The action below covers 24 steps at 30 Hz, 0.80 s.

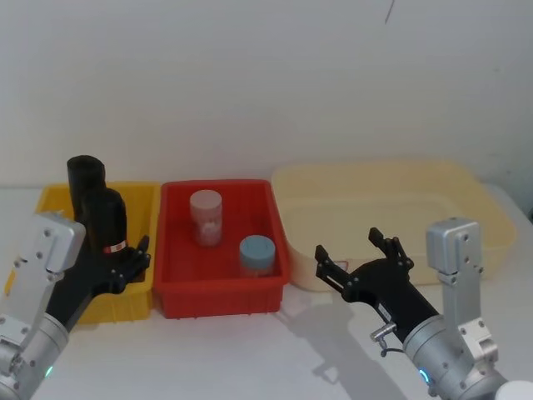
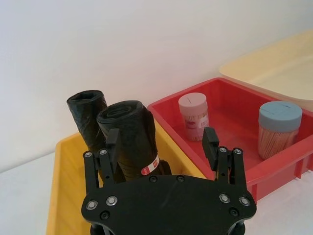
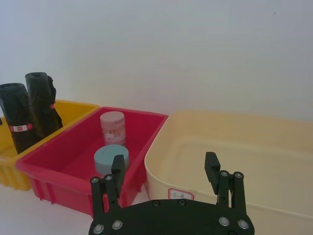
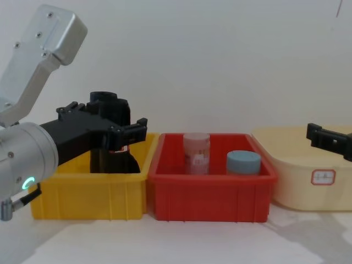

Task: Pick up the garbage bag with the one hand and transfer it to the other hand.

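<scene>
The garbage bag point(image 2: 128, 132) stands up in the yellow bin point(image 1: 50, 198), with its red-and-white band facing the front. Another black roll point(image 2: 88, 112) stands just behind it. The left gripper point(image 2: 162, 142) is held level, short of the bag, with its fingers apart. Neither finger point(image 2: 112, 141) has reached the bag yet. The bin's wall next to the red bin point(image 1: 221, 300) is close by.

The right gripper point(image 1: 348, 243) hangs over the bare desk point(image 1: 250, 358), in front of the cream tub point(image 1: 375, 175) and beside the red bin. Its fingers are wide apart and hold nothing. Two jars point(image 1: 206, 215) stand in the red bin.
</scene>
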### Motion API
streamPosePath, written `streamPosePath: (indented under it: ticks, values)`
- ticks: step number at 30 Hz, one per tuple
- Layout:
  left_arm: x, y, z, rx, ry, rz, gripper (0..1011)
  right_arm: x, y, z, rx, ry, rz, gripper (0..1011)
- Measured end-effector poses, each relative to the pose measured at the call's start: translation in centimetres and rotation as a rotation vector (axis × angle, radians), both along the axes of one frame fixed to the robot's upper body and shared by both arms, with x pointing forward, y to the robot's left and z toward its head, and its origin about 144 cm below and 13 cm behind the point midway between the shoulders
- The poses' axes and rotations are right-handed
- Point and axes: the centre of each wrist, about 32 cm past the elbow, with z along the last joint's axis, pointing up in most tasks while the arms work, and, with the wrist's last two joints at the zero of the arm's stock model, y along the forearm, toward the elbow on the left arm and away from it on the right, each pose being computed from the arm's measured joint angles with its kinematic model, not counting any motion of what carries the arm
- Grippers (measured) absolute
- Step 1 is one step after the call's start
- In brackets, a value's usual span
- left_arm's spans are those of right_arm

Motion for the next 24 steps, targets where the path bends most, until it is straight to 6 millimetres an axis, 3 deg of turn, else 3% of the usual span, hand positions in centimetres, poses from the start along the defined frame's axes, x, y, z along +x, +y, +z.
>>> streamPosePath:
  ticks: [24]
  values:
    - [0.0, 0.0, 0.0, 0.0, 0.0, 0.0, 1001, 0.0, 0.0, 0.0, 0.0, 0.0, 0.0, 1000]
